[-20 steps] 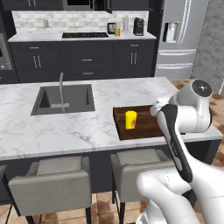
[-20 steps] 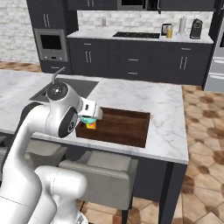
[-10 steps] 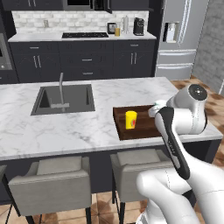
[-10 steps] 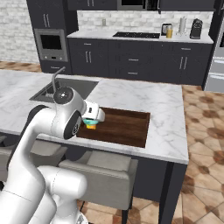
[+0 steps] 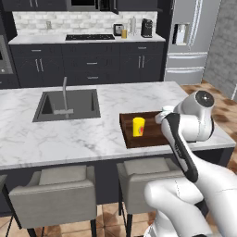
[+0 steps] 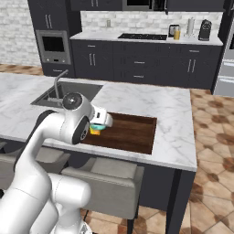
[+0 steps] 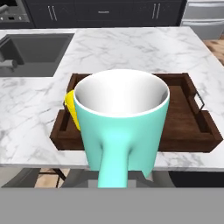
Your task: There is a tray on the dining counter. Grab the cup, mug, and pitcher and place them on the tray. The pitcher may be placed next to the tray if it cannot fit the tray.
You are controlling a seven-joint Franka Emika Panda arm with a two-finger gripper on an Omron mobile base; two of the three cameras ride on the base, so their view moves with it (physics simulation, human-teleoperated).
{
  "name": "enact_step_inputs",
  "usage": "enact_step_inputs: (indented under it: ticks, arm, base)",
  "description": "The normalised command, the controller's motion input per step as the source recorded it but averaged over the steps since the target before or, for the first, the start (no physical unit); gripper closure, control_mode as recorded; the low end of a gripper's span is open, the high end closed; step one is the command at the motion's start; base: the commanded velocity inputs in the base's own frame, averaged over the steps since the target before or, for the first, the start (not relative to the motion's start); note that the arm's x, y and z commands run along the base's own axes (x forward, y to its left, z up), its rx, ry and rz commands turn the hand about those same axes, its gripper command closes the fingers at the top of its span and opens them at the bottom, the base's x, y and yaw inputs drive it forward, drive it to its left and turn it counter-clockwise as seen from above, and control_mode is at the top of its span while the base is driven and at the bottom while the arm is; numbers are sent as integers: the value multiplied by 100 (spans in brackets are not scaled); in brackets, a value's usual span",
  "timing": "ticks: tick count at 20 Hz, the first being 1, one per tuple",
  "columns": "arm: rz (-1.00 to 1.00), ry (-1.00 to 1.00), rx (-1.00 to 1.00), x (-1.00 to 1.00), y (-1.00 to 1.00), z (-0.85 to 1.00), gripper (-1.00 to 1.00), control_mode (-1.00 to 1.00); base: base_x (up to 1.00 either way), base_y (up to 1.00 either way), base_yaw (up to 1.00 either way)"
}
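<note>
Mug and tray are the pair that matters here, taken first from the left base view: the dark wooden tray [image 5: 132,137] lies on the marble island counter [image 5: 69,134] to the right of the sink [image 5: 67,104], and the yellow cup [image 5: 138,127] stands upright inside it toward its left end, which leaves bare wood on the right for a second vessel. The arm's wrist hangs over that right part of the tray, hiding whatever it carries. In the right base view a sliver of the teal mug [image 6: 97,126] shows under the white hand, above the tray's near left part and just in front of the yellow cup; back on the far counter a tall amber vessel [image 6: 177,34], probably the pitcher, stands near a coffee machine [image 6: 204,30], well apart from the tray. In the hand view the mug fills the middle, upright with its whitish inside showing and its handle running down toward the camera, so the jaws are nearly shut, apparently clamped on that handle; held this way, mouth up, it can be set down flat beside the cup. I judge the mug is carried over the tray, not yet set down.
</note>
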Motion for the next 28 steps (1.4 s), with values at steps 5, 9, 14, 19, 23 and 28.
enact_step_inputs:
  ticks: [5, 9, 14, 19, 23, 28]
  arm:
    - [6, 0, 0, 14, -16, -21, 100, -100]
    - [12, 0, 0, 9, -19, -27, 100, -100]
    - [13, 0, 0, 11, -9, -26, 100, -100]
    - [3, 0, 0, 31, 0, -9, 100, -100]
    - [0, 0, 0, 41, 0, -6, 100, -100]
    - [0, 0, 0, 38, 0, -7, 100, -100]
  base:
    - [0, 0, 0]
    - [0, 0, 0]
    - [0, 0, 0]
    - [0, 0, 0]
    - [0, 0, 0]
    - [0, 0, 0]
